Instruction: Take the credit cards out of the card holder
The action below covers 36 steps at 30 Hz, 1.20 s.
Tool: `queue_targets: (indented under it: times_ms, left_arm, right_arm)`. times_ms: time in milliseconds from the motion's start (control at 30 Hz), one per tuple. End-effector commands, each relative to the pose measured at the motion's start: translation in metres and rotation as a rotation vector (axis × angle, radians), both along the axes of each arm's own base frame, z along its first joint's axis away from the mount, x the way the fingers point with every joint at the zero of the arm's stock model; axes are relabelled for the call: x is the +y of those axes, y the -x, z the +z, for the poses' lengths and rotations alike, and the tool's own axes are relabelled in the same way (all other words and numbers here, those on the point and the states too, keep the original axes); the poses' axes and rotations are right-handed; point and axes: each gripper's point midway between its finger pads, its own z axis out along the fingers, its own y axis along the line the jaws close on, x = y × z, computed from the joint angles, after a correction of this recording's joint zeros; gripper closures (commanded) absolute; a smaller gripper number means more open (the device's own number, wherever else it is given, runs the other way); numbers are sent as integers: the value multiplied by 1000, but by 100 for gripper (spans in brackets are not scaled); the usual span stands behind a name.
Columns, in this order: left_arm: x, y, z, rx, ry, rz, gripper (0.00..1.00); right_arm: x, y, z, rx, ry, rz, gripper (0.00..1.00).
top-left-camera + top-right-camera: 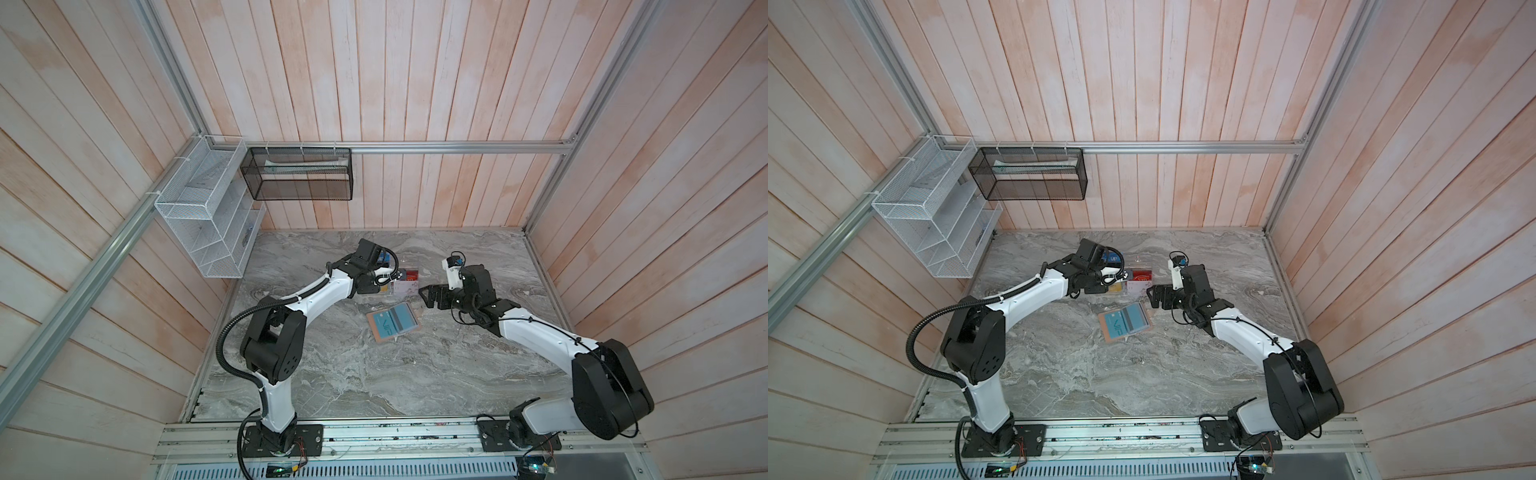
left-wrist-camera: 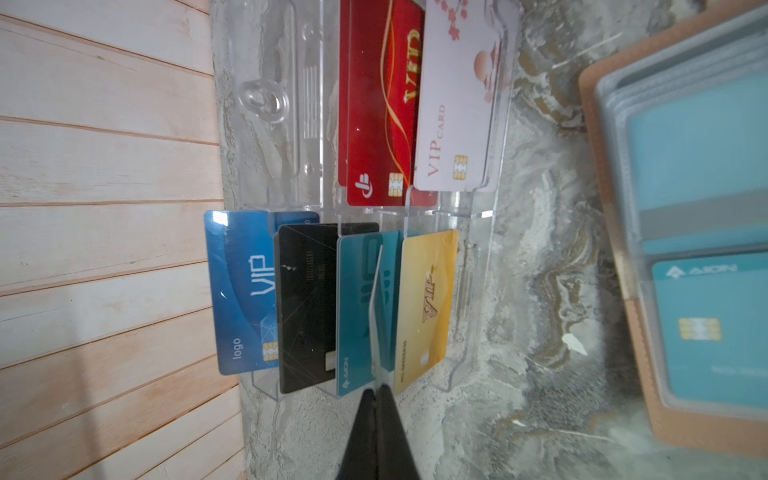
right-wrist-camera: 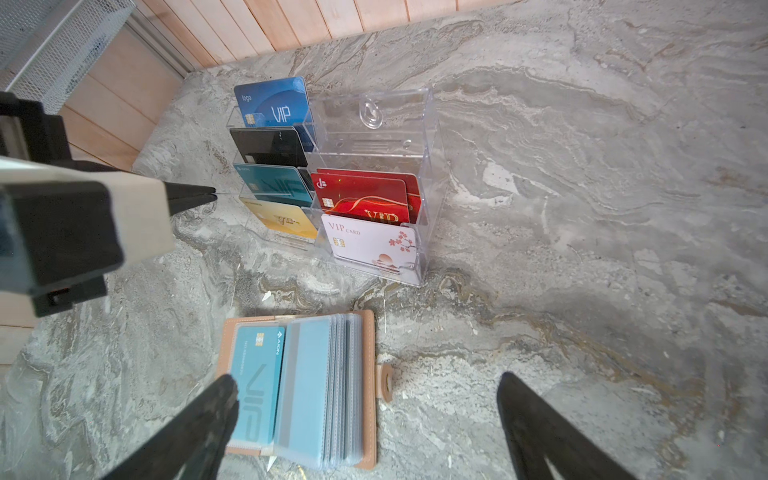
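The left gripper (image 2: 376, 390) is pinched tight on one end of a thin card (image 2: 376, 307). It holds the card edge-on at the clear acrylic stand (image 3: 374, 120), between the stand's teal card (image 2: 353, 316) and gold card (image 2: 428, 299), likely lining it up with a slot. The card holder (image 3: 368, 328) lies open on the table (image 3: 582, 208) just in front of the stand, sleeves facing up for access. 2 credit cards (image 3: 257, 374) sit in its facing sleeves. The right gripper (image 3: 365, 380) hangs to the right of the holder, empty, jaws spread wide, probably ready for the next pull.
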Motion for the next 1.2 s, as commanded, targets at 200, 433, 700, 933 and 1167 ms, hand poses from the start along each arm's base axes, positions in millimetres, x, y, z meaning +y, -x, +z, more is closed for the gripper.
queue_targets:
  times_ms: [200, 433, 700, 933, 1167]
  left_arm:
    - [-7, -16, 5, -42, -29, -23, 100]
    - [-8, -18, 5, -43, -52, -41, 100]
    - [-5, -15, -2, -33, -74, -42, 100]
    - [-5, -19, 0, -38, -92, -54, 100]
    - [-9, -21, -3, -30, -110, -69, 100]
  right_arm:
    - [2, 7, -4, 6, -16, 31, 2]
    - [3, 7, -4, 4, -21, 34, 2]
    - [1, 9, -8, 4, -26, 29, 2]
    - [2, 10, -9, 7, -33, 37, 2]
    - [5, 11, -6, -10, -42, 60, 2]
